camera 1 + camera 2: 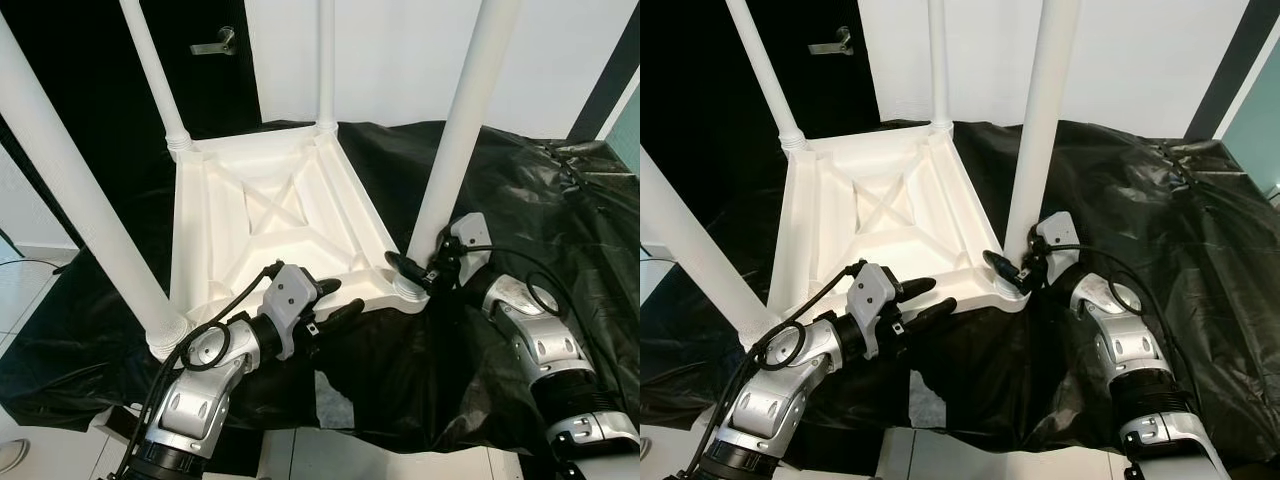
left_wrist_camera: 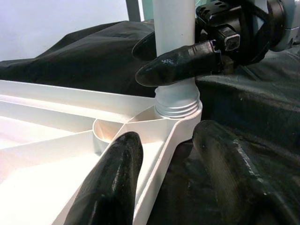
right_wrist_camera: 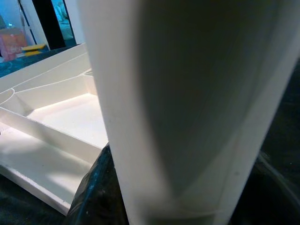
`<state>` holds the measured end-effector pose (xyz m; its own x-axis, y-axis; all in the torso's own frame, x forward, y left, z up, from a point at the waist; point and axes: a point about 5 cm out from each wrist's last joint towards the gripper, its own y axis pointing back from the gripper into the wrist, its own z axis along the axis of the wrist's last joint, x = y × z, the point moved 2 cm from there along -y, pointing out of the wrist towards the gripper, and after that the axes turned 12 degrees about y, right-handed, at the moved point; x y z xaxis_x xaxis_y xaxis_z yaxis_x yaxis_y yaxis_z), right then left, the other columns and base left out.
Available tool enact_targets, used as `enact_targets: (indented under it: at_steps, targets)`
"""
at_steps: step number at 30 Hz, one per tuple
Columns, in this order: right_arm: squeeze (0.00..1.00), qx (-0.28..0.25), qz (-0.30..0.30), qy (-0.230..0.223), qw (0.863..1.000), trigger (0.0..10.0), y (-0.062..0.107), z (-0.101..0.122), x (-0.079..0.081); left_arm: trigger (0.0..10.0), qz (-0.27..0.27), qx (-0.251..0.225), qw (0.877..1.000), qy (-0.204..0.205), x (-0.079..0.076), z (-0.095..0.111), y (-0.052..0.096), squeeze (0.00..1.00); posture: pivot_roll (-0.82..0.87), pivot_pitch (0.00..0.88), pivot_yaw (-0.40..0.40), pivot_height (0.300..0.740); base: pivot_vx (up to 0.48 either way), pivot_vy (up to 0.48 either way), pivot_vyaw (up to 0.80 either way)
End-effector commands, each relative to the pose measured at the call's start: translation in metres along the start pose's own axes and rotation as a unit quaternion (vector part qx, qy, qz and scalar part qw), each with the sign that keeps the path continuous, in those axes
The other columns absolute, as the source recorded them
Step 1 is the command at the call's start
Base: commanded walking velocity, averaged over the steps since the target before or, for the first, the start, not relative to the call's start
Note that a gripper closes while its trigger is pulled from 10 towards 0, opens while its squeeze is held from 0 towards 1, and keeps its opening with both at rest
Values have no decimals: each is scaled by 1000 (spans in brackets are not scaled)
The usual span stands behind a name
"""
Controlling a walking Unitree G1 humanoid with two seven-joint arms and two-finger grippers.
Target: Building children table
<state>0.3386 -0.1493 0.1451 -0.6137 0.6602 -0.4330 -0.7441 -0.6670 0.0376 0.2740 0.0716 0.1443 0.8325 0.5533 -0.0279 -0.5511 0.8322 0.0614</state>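
The white plastic children's table (image 1: 270,215) lies upside down on black sheeting (image 1: 560,230) at frame centre, four legs up. The right gripper (image 1: 412,270) pinches the lower-right leg (image 1: 455,130) just above its threaded socket. The left gripper (image 1: 335,300), fingers spread, straddles the near rim. The table looks light, stiff and slick; gripping low near the socket seems best.
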Motion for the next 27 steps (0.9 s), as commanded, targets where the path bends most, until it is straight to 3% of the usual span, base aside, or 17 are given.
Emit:
enact_targets:
  at_steps: [1, 3, 4, 12, 14, 23, 26, 27]
  targets:
    - [0, 26, 24, -10, 999, 0, 2, -15, 12, 10000, 16, -3, 1000, 4, 1, -2, 1, 0, 60, 0, -14, 740, 0, 0, 0]
    - [0, 29, 10, -16, 999, 0, 4, -17, 12, 10000, 16, -3, 1000, 5, 0, -3, 2, 0, 59, 0, -14, 740, 0, 0, 0]
    - [0, 37, -9, -18, 999, 10000, 5, -18, 11, 10000, 15, -3, 1000, 6, -1, -4, 2, 0, 57, 0, -14, 740, 0, 0, 0]
    - [0, 68, -90, -11, 994, 10000, 8, -24, 10, 10000, 12, -1, 1000, 7, -2, -5, 1, 0, 49, 0, -11, 740, 0, 0, 0]
    - [0, 89, -157, -35, 983, 10000, 10, -27, 14, 10000, 8, 0, 1000, 8, -3, -5, 1, 0, 43, 0, -2, 740, 0, 0, 0]
    - [0, 108, -247, -76, 960, 10000, 7, -26, 33, 10000, 1, 3, 1000, 9, -5, -7, 1, 0, 32, 0, -1, 740, 0, 0, 0]
    - [0, 142, -315, -92, 934, 10000, 6, -29, 38, 10000, -1, 0, 1000, 12, -6, -6, 0, 0, 28, 0, -3, 740, 0, 0, 0]
    - [0, 142, -315, -92, 934, 10000, 6, -29, 38, 10000, -1, 0, 1000, 12, -6, -6, 0, 0, 28, 0, -3, 740, 0, 0, 0]
